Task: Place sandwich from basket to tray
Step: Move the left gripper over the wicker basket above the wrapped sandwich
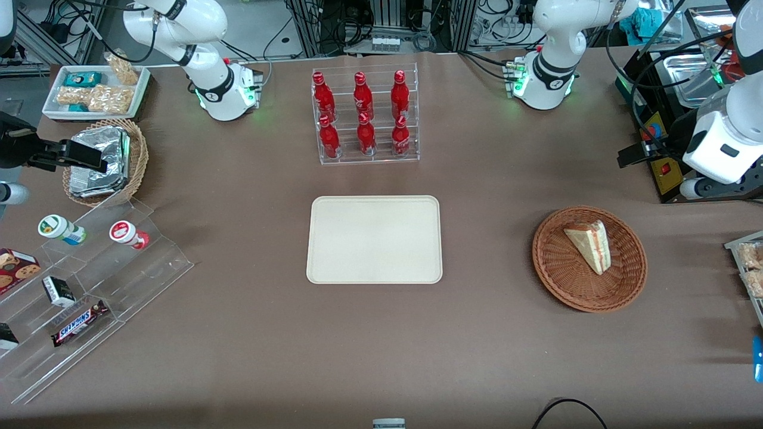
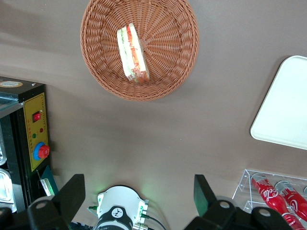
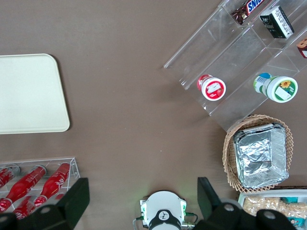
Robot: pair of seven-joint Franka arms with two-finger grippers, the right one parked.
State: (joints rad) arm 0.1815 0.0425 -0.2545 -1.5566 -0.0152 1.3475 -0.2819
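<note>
The sandwich (image 1: pixel 589 245), a pale wedge with red and green filling, lies in the reddish-brown wicker basket (image 1: pixel 566 280) toward the working arm's end of the table. The cream tray (image 1: pixel 374 238) sits bare at the table's middle. My left gripper (image 1: pixel 633 156) hangs high above the table, farther from the front camera than the basket, beside a black control box. In the left wrist view the gripper (image 2: pixel 138 191) is open and empty, with its fingers wide apart. That view also shows the sandwich (image 2: pixel 133 53), the basket (image 2: pixel 168 43) and a corner of the tray (image 2: pixel 288 105).
A clear rack of red bottles (image 1: pixel 365 116) stands farther back than the tray. A black control box with a red button (image 1: pixel 663 167) is next to my gripper. A clear stepped shelf of snacks (image 1: pixel 89 286) and a tan basket of foil packs (image 1: pixel 107 161) lie toward the parked arm's end.
</note>
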